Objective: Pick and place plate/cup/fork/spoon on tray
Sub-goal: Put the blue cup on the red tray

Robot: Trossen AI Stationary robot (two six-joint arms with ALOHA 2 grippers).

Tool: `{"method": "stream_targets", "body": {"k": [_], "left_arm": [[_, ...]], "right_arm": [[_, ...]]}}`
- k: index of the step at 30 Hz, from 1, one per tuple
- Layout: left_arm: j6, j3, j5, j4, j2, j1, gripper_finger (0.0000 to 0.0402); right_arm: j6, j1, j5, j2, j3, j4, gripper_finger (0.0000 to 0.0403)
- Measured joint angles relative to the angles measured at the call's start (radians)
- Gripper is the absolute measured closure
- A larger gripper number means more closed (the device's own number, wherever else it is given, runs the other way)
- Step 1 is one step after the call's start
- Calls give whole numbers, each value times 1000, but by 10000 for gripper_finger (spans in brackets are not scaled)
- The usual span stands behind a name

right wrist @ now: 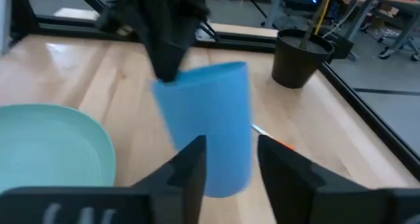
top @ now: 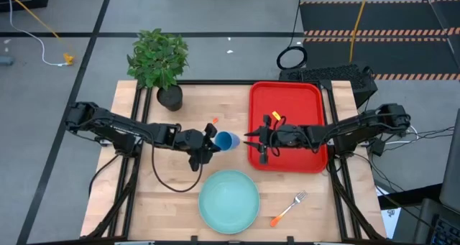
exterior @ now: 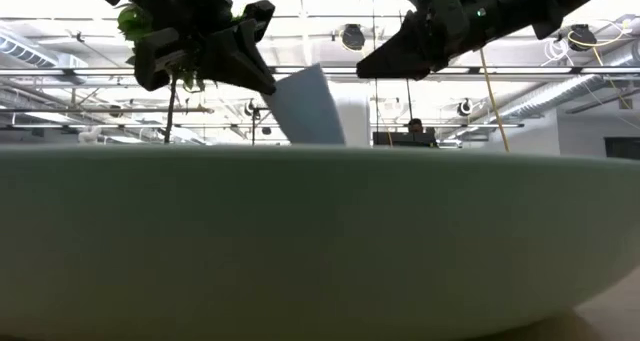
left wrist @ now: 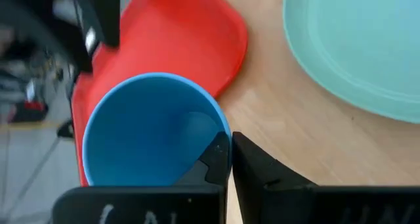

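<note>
Beside one tray (top: 286, 94), left gripper (top: 208, 140) clamps one cup (top: 227, 141); right gripper (top: 257, 143) seemingly open.

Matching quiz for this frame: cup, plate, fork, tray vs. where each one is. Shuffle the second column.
1. cup
2. plate
3. fork
4. tray

A. lying on the table, beside the plate
B. below the open right gripper
C. pinched by the left gripper
D. on the table, empty

Pairs: 1-C, 2-D, 3-A, 4-B
</note>
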Motion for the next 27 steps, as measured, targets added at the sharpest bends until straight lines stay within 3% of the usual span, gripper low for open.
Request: {"method": "stream_targets", "body": {"k": [3,8,14,27], "left_arm": [[49,0,39,31,-2,8,397],[108,0,52,51,-2,29,389],[147,0,110,72,-2,72,395],[173,0,262,130,-2,116,394]], "right_arm": [[-14,-12,-6,0,0,-12,228],[-11,-33,-131,0,0,-8,164],[0,-49,-133,4,0,-6,108],[10,-49,-132,114,0,121,78]]}}
